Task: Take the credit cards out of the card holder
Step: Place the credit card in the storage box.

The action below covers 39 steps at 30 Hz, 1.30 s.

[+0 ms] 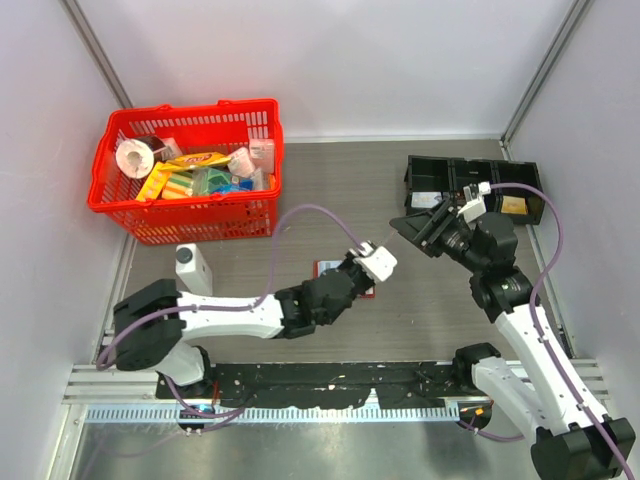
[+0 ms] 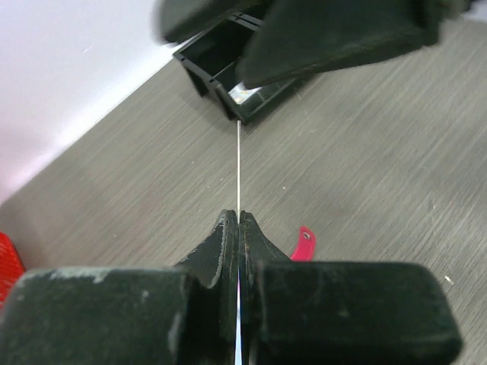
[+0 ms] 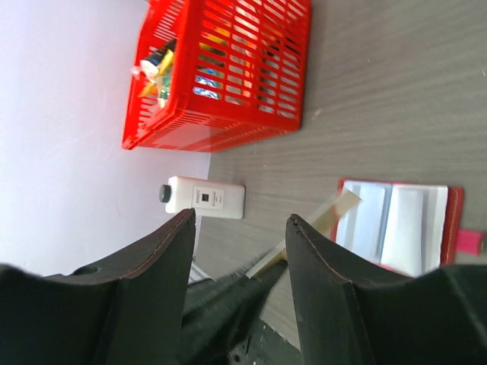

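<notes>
The red card holder (image 3: 399, 224) lies open on the table, its pale blue pockets facing up and its red snap tab (image 3: 472, 242) at the right. Its red edge shows under my left arm in the top view (image 1: 325, 268). My left gripper (image 2: 239, 217) is shut on a tan card (image 3: 323, 224), seen edge-on as a thin line in the left wrist view (image 2: 238, 163). It holds the card tilted above the holder's right side. Pale cards remain in the pockets. My right gripper (image 1: 420, 232) is open and empty, raised to the right of the holder.
A big red basket (image 1: 190, 180) full of packets stands at the back left. A white bottle (image 1: 192, 268) lies left of the holder. A black compartment organizer (image 1: 470, 185) sits at the back right, behind my right gripper.
</notes>
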Tool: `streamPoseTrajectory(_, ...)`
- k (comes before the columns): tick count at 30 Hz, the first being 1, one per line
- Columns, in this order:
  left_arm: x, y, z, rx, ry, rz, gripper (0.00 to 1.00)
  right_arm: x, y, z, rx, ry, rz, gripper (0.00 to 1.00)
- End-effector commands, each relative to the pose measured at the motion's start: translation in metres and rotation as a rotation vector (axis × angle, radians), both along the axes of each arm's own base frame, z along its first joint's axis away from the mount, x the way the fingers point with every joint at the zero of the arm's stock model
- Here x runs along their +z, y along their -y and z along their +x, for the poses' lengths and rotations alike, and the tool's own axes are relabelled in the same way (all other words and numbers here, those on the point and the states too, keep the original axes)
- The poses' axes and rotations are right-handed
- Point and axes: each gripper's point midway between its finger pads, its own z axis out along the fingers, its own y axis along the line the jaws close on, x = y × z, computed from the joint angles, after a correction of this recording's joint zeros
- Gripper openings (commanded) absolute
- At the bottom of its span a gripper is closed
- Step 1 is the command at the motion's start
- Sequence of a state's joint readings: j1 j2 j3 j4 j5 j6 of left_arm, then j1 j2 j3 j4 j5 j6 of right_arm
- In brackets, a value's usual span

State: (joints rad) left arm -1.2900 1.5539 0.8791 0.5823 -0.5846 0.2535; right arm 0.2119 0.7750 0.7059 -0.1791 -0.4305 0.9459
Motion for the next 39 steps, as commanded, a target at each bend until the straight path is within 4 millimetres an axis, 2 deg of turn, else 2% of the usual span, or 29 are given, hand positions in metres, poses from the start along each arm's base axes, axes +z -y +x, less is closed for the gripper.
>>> streamPoseTrajectory(1,0.036,-0.023,0.011,0.032,-0.182,-0.306,0.00,0.041,-0.005,0.005,0.024,0.251,0.066,0.57)
streamPoseTrajectory(6,0.057,-0.057,0.034,0.060,-0.342,-0.574,0.00,0.048,-0.011,0.006,0.047,0.356,0.135,0.57)
streamPoseTrajectory(7,0.063,-0.062,0.035,0.055,-0.368,-0.628,0.00,0.043,-0.013,0.005,0.055,0.364,0.142,0.57)
streamPoseTrajectory(8,0.067,-0.067,0.038,0.054,-0.385,-0.674,0.00,0.049,-0.015,0.005,0.055,0.395,0.163,0.57)
streamPoseTrajectory(9,0.074,-0.069,0.037,0.035,-0.403,-0.725,0.00,0.042,-0.019,0.003,0.069,0.388,0.171,0.57)
streamPoseTrajectory(10,0.078,-0.073,0.039,0.028,-0.424,-0.772,0.00,0.048,-0.023,0.002,0.081,0.416,0.195,0.57)
streamPoseTrajectory(13,0.088,-0.081,0.042,-0.003,-0.467,-0.895,0.00,0.036,-0.033,0.003,0.093,0.389,0.212,0.58)
streamPoseTrajectory(18,0.101,-0.080,0.041,-0.070,-0.555,-1.037,0.00,0.039,-0.061,-0.003,0.168,0.430,0.257,0.58)
streamPoseTrajectory(20,0.103,-0.079,0.040,-0.088,-0.581,-1.078,0.00,0.038,-0.066,0.001,0.174,0.421,0.260,0.58)
streamPoseTrajectory(26,0.113,-0.079,0.039,-0.150,-0.641,-1.194,0.00,0.034,-0.068,0.007,0.164,0.408,0.276,0.58)
streamPoseTrajectory(32,0.112,-0.072,0.036,-0.189,-0.683,-1.209,0.00,0.046,-0.066,0.007,0.152,0.453,0.295,0.58)
streamPoseTrajectory(35,0.109,-0.070,0.036,-0.192,-0.700,-1.208,0.00,0.051,-0.066,0.007,0.151,0.471,0.299,0.54)
streamPoseTrajectory(37,0.107,-0.069,0.035,-0.194,-0.711,-1.211,0.00,0.053,-0.066,0.007,0.151,0.476,0.301,0.44)
streamPoseTrajectory(38,0.106,-0.070,0.036,-0.191,-0.710,-1.213,0.00,0.052,-0.065,0.008,0.148,0.474,0.299,0.33)
streamPoseTrajectory(39,0.107,-0.070,0.036,-0.194,-0.711,-1.214,0.00,0.052,-0.065,0.007,0.148,0.475,0.298,0.29)
